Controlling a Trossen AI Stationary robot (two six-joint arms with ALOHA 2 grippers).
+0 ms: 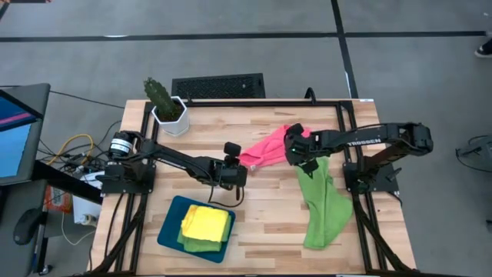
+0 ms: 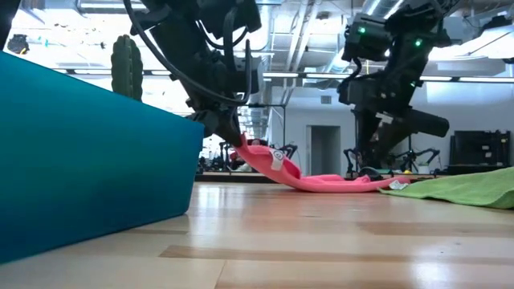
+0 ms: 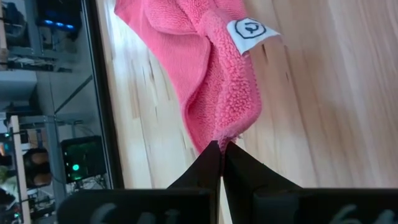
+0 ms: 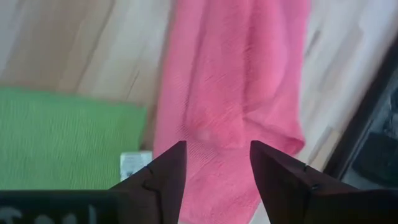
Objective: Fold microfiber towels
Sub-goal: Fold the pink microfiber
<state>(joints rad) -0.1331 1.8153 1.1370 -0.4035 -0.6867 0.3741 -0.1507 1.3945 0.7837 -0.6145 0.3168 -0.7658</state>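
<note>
A pink towel (image 1: 265, 150) lies crumpled at the table's middle, its right part on the wood (image 2: 337, 183). My left gripper (image 1: 243, 165) is shut on its left end, which is raised off the table (image 2: 249, 152). My right gripper (image 1: 292, 150) is open, and its fingers stand over the pink towel's right end (image 4: 236, 81). A lime green towel (image 1: 323, 204) lies spread on the table near the right arm. A folded yellow towel (image 1: 206, 221) rests on a folded green one (image 1: 201, 246) in the dark teal tray (image 1: 171, 223). My left gripper (image 3: 222, 152) pinches just a thin bit of the pink towel's left end (image 3: 224, 127) between its two fingertips. That end is lifted, with the white label (image 3: 252, 31) just beyond, and the towel slopes slack down to the table. My right gripper: I cannot tell whether its open fingers (image 4: 168, 171) touch the pink towel.
A potted cactus (image 1: 165, 108) stands at the far left corner. The teal tray's wall (image 2: 80, 160) fills the low view's left. The green towel (image 4: 62, 137) with its white tag (image 4: 134, 163) lies right beside the pink one. Bare wood shows at the near middle.
</note>
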